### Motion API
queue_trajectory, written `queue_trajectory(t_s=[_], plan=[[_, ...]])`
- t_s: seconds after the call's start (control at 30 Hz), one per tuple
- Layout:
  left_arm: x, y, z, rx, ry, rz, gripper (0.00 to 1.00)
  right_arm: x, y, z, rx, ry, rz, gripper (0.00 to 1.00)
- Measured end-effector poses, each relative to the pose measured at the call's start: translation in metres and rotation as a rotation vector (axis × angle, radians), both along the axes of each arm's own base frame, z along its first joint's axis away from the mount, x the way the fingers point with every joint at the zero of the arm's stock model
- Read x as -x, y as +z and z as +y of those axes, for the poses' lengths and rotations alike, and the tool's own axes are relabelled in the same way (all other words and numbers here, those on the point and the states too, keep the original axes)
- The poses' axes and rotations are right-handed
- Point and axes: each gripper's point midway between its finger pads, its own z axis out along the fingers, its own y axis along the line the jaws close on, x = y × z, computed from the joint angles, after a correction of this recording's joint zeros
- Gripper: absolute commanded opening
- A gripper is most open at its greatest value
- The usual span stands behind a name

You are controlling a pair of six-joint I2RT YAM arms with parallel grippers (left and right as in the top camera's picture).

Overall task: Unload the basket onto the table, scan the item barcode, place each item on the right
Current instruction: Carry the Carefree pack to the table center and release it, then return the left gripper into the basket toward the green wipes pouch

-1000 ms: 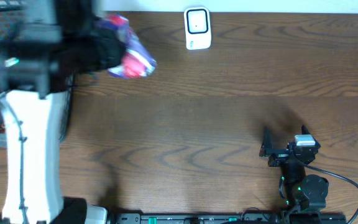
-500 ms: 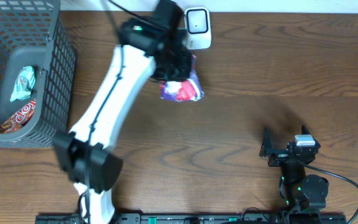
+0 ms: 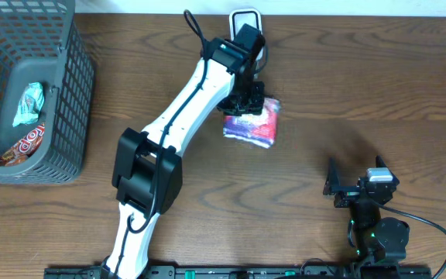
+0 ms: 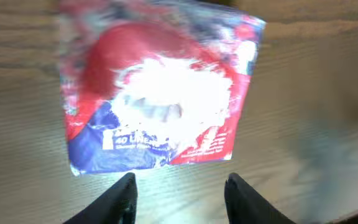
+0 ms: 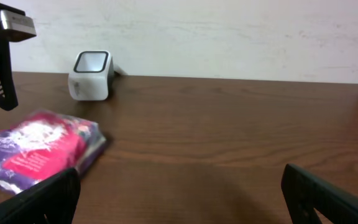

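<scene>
Leftmost on the desk stands one grey mesh basket, and two wrapped items show inside it: a teal wrapper and, nearer the front, a red wrapper; there may be more beneath them, but the mesh hides the bottom. Next comes the white left arm, one of two arms, reaching diagonally from the front edge up toward the back. The left end effector hangs with its fingers parted and nothing between them, just above the single purple and pink packet. That packet lies flat on the wood near the middle of the desk, close in front of the one white scanner and apart from it. From overhead the arm's wrist covers most of the scanner's face and the packet's upper left corner. In the left wrist view the packet's print is blurred, so no barcode can be made out. Further right, well apart from the packet, the right end effector is held raised a little in front of the desk's middle, fingers spread wide and empty.
</scene>
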Motion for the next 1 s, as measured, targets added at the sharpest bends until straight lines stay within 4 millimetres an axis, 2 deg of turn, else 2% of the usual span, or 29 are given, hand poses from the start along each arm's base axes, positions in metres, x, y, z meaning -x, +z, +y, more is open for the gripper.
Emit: queue_trajectory(t_s=[0.17, 0.27, 0.33, 0.43, 0.5, 0.57, 0.63, 0.77, 0.9, 1.0], plan=[[0.006, 0.002, -0.003, 0.002, -0.014, 0.01, 0.49, 0.0, 0.0, 0.0, 0.0, 0.0, 0.0, 0.99], [0.002, 0.014, 0.003, 0.018, 0.0, -0.009, 0.6, 0.0, 0.0, 0.0, 0.0, 0.0, 0.0, 0.99], [-0.005, 0.033, 0.013, 0.042, 0.025, -0.05, 0.63, 0.0, 0.0, 0.0, 0.0, 0.0, 0.0, 0.99], [-0.022, 0.082, 0.043, 0.1, 0.095, -0.157, 0.64, 0.0, 0.0, 0.0, 0.0, 0.0, 0.0, 0.99], [-0.033, 0.123, 0.074, 0.14, 0.156, -0.254, 0.64, 0.0, 0.0, 0.0, 0.0, 0.0, 0.0, 0.99], [-0.044, 0.171, 0.12, 0.174, 0.247, -0.377, 0.64, 0.0, 0.0, 0.0, 0.0, 0.0, 0.0, 0.99], [-0.048, 0.202, 0.161, 0.185, 0.335, -0.464, 0.64, 0.0, 0.0, 0.0, 0.0, 0.0, 0.0, 0.99], [-0.042, 0.262, 0.261, 0.166, 0.55, -0.65, 0.64, 0.0, 0.0, 0.0, 0.0, 0.0, 0.0, 0.99], [-0.022, 0.292, 0.347, 0.105, 0.75, -0.759, 0.64, 0.0, 0.0, 0.0, 0.0, 0.0, 0.0, 0.99], [-0.003, 0.291, 0.402, 0.046, 0.889, -0.757, 0.64, 0.0, 0.0, 0.0, 0.0, 0.0, 0.0, 0.99]])
